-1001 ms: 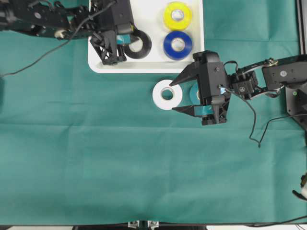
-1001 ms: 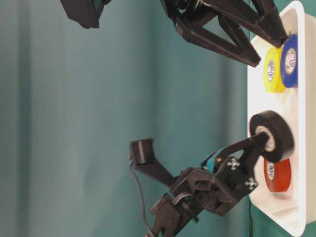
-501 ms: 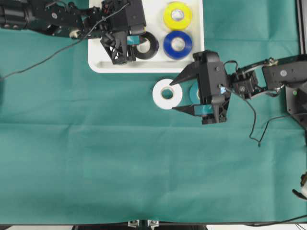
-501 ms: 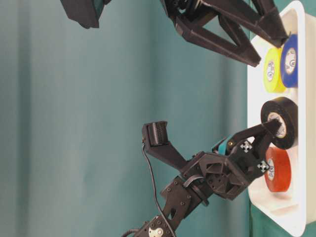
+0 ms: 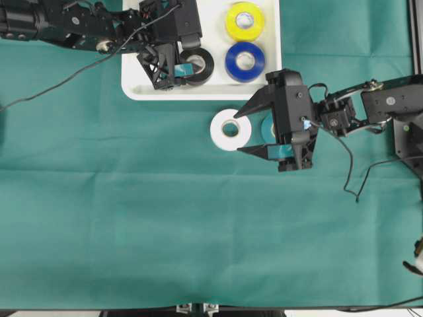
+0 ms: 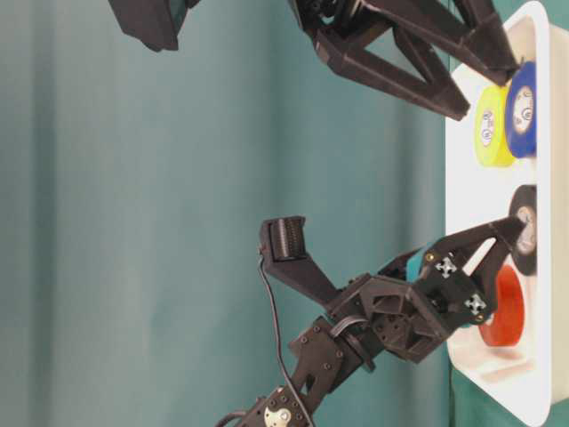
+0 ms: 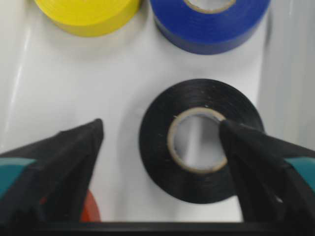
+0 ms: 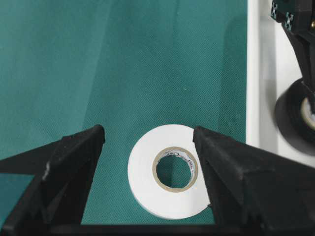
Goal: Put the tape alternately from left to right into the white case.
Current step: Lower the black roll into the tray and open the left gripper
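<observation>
Our left gripper [image 7: 162,147] stands open inside the case [image 5: 264,89], one finger through the core of the black roll [image 7: 199,140], which lies flat beside the blue roll [image 5: 244,61] and yellow roll [image 5: 244,21]; we judge it placed. Our right gripper [image 8: 147,162] hangs open, straddling the white roll [image 5: 230,130] on the cloth [image 5: 132,218] just near of the case, ready for its turn.
</observation>
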Robot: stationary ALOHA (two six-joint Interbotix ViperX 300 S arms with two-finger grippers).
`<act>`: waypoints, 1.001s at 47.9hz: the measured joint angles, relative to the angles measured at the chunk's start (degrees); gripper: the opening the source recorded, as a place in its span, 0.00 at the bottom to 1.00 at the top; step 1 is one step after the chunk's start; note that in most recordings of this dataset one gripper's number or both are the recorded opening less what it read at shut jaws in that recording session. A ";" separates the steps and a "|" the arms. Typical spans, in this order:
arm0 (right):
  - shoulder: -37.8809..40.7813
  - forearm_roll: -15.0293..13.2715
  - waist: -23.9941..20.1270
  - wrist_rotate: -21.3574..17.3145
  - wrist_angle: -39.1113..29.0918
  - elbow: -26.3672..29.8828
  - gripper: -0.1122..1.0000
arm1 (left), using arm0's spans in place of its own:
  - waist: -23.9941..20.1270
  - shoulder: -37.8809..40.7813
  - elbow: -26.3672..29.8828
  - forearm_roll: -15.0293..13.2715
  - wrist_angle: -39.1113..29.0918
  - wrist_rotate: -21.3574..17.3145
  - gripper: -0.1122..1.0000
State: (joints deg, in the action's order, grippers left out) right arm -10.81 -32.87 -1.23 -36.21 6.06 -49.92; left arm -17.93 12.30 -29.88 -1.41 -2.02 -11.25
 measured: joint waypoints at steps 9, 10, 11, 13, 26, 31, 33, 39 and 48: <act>0.00 0.00 0.00 0.00 0.00 -0.35 0.80 | 0.09 -2.29 -0.35 0.00 0.00 0.00 0.90; 0.00 0.00 0.00 0.00 0.00 -0.35 0.80 | 0.09 -2.55 -0.35 0.00 0.00 0.00 0.90; 0.00 0.00 0.00 0.00 0.00 -0.35 0.81 | 0.09 -2.81 -0.44 0.00 0.00 0.00 0.90; 0.00 0.00 0.00 0.09 0.00 -0.35 0.81 | 0.26 -3.34 -0.70 0.00 0.00 0.00 0.90; 0.09 0.00 0.00 0.00 0.00 -0.35 0.81 | 2.99 -6.68 -2.81 0.00 -0.09 0.09 0.90; 1.14 0.00 0.00 -0.18 0.35 -0.35 0.81 | 4.39 -8.35 -4.22 0.00 -0.79 0.09 0.89; 1.85 0.00 0.00 -0.26 0.62 -0.35 0.81 | 4.83 -9.05 -4.83 0.00 -1.23 0.00 0.89; 4.66 0.00 -0.09 -1.32 0.79 0.00 0.81 | 5.45 -11.25 -6.68 0.00 -2.02 0.26 0.89; 7.21 0.00 -0.79 -1.85 0.79 1.41 0.81 | 6.42 -14.41 -9.93 0.00 -2.46 0.44 0.89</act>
State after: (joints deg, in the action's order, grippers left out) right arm -3.60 -32.87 -2.02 -38.06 6.86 -48.52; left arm -11.51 -2.11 -39.81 -1.41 -4.48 -10.81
